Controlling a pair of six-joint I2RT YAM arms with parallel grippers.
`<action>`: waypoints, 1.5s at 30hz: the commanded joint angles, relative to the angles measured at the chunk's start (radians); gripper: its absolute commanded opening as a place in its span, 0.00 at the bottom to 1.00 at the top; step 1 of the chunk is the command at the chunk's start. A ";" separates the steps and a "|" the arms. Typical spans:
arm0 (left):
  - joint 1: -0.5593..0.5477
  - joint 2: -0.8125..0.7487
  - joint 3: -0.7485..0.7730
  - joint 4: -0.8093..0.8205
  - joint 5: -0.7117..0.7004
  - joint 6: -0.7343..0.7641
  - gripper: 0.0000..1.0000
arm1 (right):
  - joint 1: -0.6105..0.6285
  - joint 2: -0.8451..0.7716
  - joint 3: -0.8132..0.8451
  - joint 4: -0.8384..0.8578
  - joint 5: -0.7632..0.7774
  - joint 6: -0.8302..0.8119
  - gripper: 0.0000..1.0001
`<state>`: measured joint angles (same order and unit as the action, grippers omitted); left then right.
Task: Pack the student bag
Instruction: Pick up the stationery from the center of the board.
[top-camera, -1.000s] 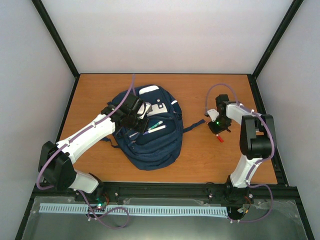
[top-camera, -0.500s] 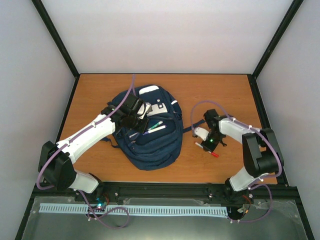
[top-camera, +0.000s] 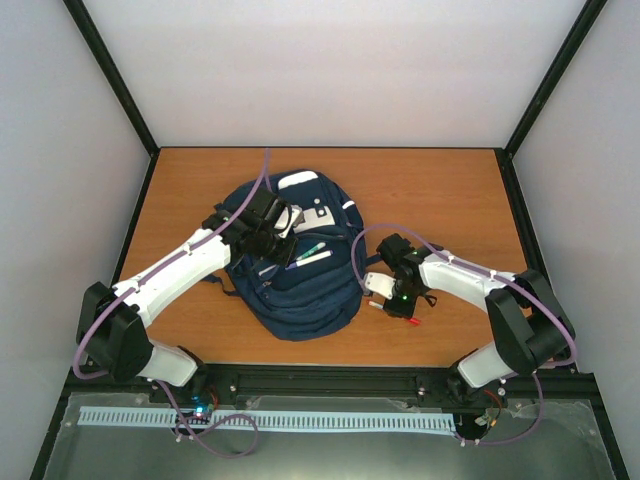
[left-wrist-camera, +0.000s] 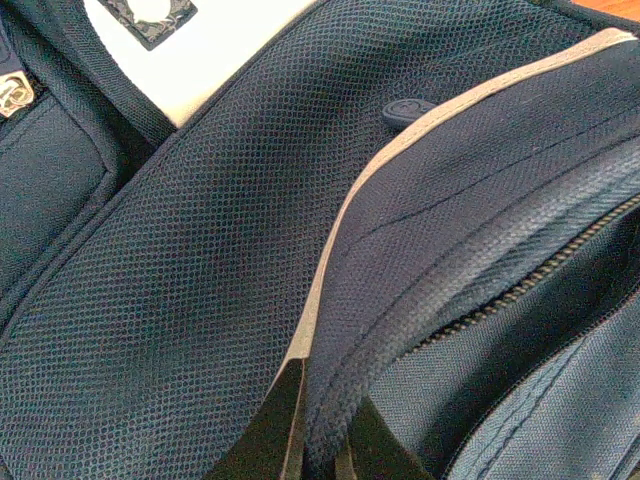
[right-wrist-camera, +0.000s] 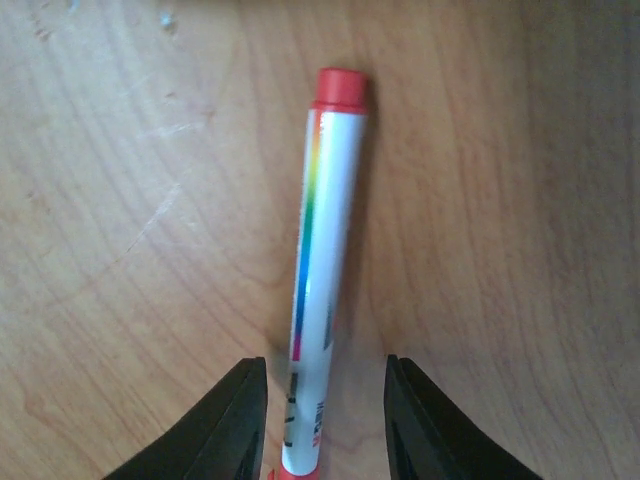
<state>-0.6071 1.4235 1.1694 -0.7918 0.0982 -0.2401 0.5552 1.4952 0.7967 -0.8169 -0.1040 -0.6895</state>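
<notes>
Left arm stretched over bag (top-camera: 300, 290), right arm folded inward.
Left gripper (left-wrist-camera: 320, 440) clamps pocket rim (left-wrist-camera: 345, 320); right gripper (right-wrist-camera: 325, 400) straddles marker (right-wrist-camera: 328, 230), jaws apart.

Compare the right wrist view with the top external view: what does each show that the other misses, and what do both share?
Only the right wrist view shows the rainbow stripe along the marker and the gap on each side between it and the fingers of the open right gripper. Only the top external view shows the student bag, pens poking from its pocket, and the left gripper on the bag's upper part. Both show the red-capped marker lying on the wooden table between the right gripper's fingers.
</notes>
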 joint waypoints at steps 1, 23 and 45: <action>0.004 -0.026 0.002 0.037 -0.019 -0.025 0.01 | 0.007 -0.009 -0.002 0.046 0.029 0.023 0.37; 0.004 -0.003 0.004 0.043 -0.024 -0.024 0.01 | 0.035 -0.039 -0.077 -0.008 0.086 0.037 0.19; 0.004 -0.018 0.032 0.034 -0.025 -0.019 0.01 | 0.058 -0.187 0.313 -0.250 0.015 -0.069 0.06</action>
<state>-0.6067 1.4235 1.1671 -0.7891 0.0959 -0.2409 0.5869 1.3529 0.9985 -0.9760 -0.0349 -0.6922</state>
